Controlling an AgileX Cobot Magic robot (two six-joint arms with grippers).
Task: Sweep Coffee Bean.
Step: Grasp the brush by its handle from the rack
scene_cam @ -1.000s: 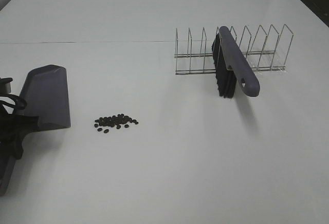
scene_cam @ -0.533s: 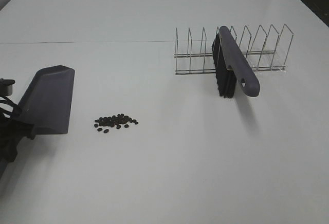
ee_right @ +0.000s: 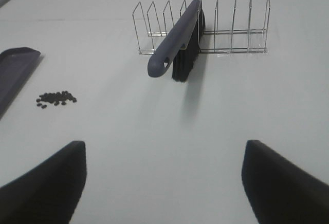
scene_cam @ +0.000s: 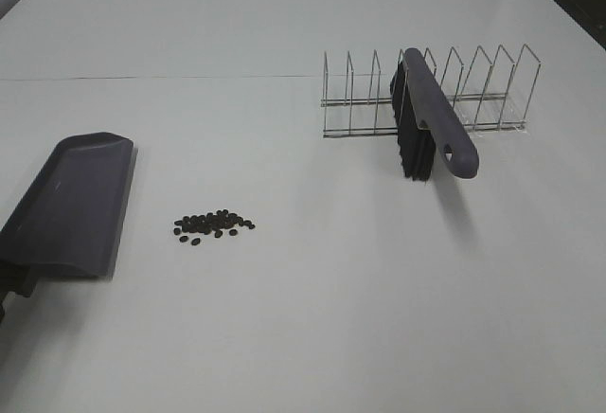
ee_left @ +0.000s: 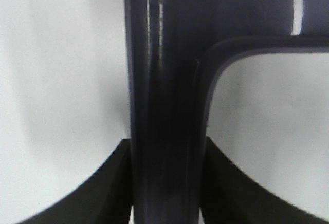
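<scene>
The coffee beans lie in one loose dark cluster on the bare white worktop, left of the middle in the high view, with none of them scattered far and none in the pan. This suggests the sweeping itself has not begun. Just to their left, near but apart from them, is the grey dustpan. It is tipped at a slant, and one long side rim appears to face the beans. Whether any edge of it rests on the worktop cannot be told. The left hand is closed tight on the dustpan's handle, a dark finger pressed against each side of it, as the left wrist view shows. In the high view that hand is almost out of frame at the lower left edge. Well away on the right of the worktop stands a wire rack, and the brush leans in one of its slots, handle sloping out toward the front and bristles hanging below, with nothing gripping it. The right hand has its fingers spread wide and holds nothing. It hangs back from the rack and faces it, with the brush and the beans both in its wrist view. By my reading only the first step, taking up the pan, is done. What is left is fetching the brush, setting the pan's mouth beside the beans, and brushing them in.
</scene>
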